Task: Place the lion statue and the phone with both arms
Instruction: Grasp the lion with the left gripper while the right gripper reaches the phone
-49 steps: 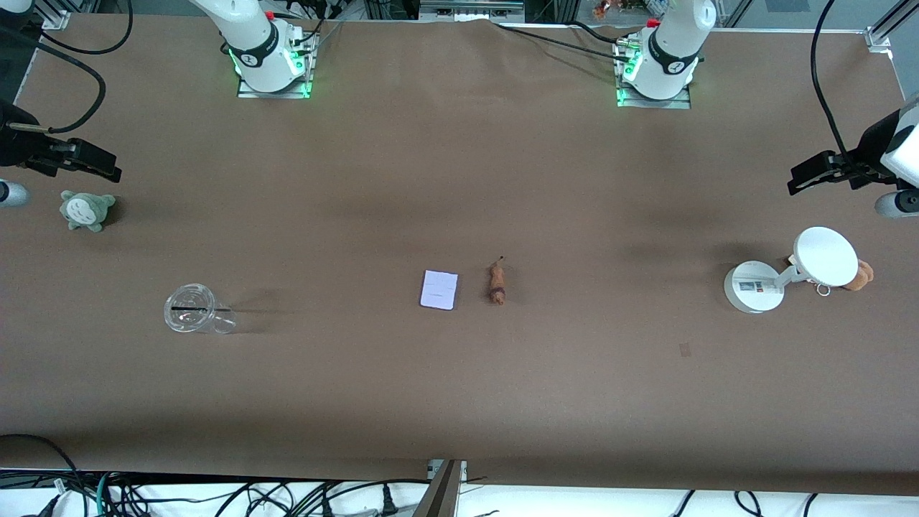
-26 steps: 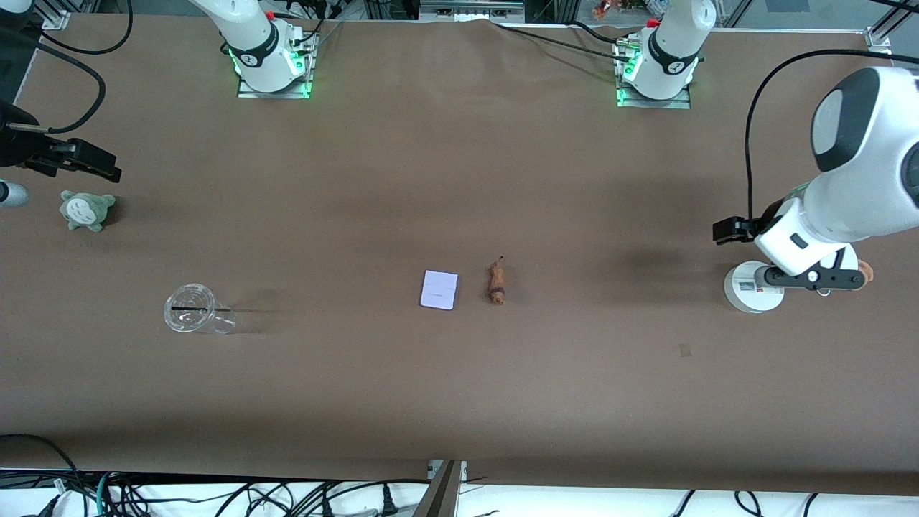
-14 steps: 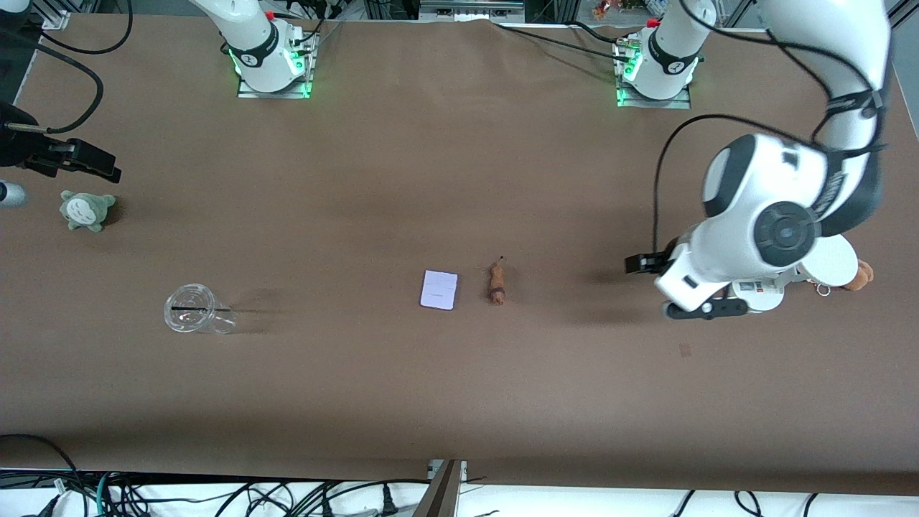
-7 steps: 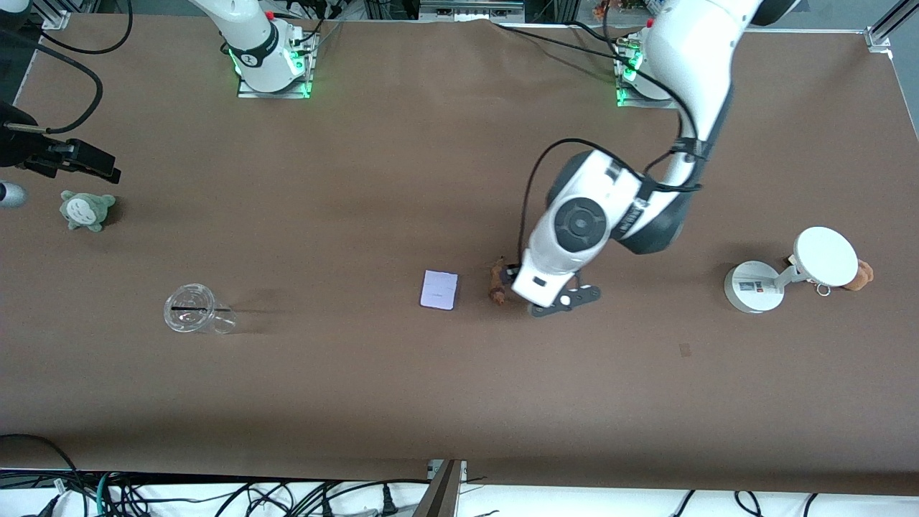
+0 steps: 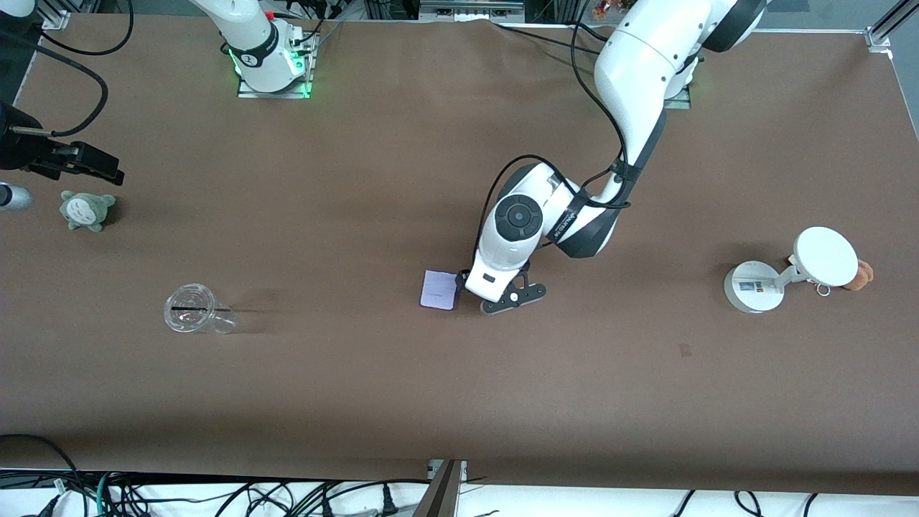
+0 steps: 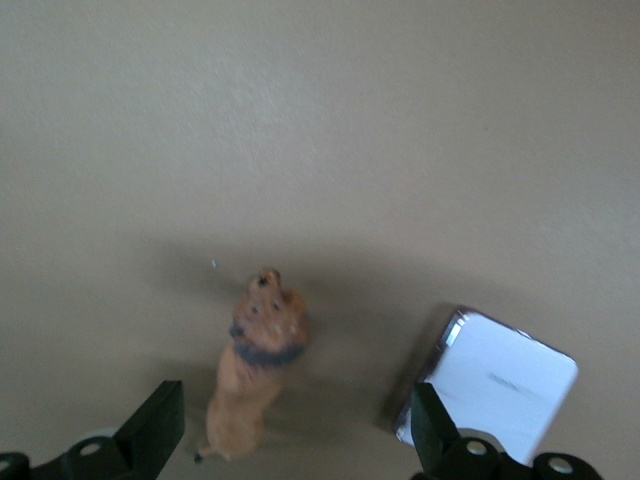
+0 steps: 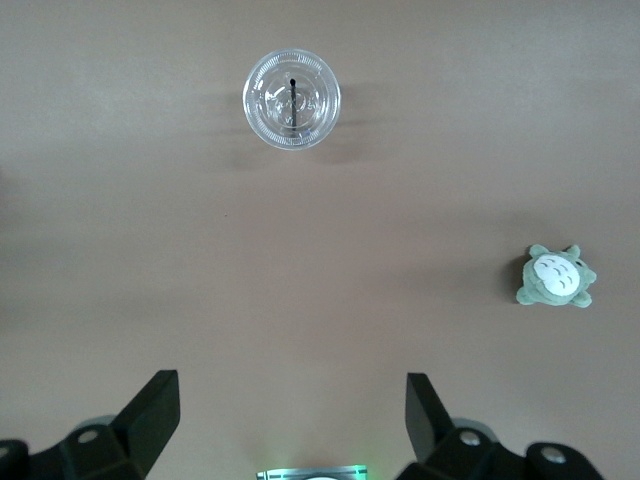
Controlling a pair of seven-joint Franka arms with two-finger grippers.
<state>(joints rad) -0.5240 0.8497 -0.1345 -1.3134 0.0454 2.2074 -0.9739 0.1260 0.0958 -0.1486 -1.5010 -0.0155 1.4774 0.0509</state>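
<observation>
Since the earlier frames our left arm has swung in from its end of the bench to the middle, and the left pincer [image 5: 479, 293] now hangs over the lion statue [image 6: 253, 375]. From the left wrist camera we see its two fingers spread wide, one to each side of the statue and neither touching it. The statue lies on the brown bench [image 5: 459, 388] just beside the phone [image 5: 439, 289], the two close together but apart; the front camera shows the phone's pale rectangle, while our left wrist hides the statue there.

We judge the task barely begun: nothing is gripped or lifted, and both things remain to be picked up and placed.

Toward the right arm's end stands a clear cup [image 5: 192, 309], and toward the left arm's end a white stand [image 5: 790, 277] with an orange-brown plush [image 5: 864, 273] beside it.

Farther from the front camera a grey-green plush [image 5: 85, 210] sits near the bench edge. Our right arm waits there, the right pincer [image 7: 290, 425] spread and holding nothing, high over the bench close to that plush.
</observation>
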